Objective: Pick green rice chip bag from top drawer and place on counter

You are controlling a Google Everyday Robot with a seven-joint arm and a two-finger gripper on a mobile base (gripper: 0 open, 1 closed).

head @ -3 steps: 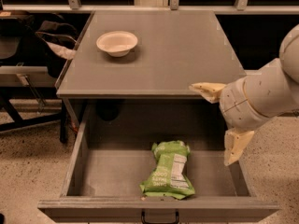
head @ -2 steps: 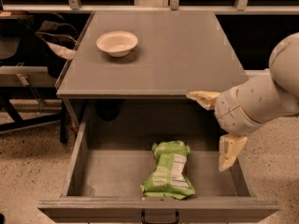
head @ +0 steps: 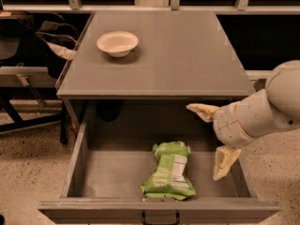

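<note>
The green rice chip bag lies flat in the front middle of the open top drawer, its white label panel facing up. The drawer's black handle shows at the bottom edge. My gripper hangs over the drawer's right side, to the right of the bag and above it, apart from it. Its two cream fingers are spread wide and hold nothing. The grey counter stretches behind the drawer.
A cream bowl sits on the counter's far left part. Dark chairs and a bag stand to the left of the cabinet. Window frames run along the back. Speckled floor lies on both sides.
My arm and gripper have moved left and a little down, further over the drawer and closer to the bag. The bag and bowl have not moved.
</note>
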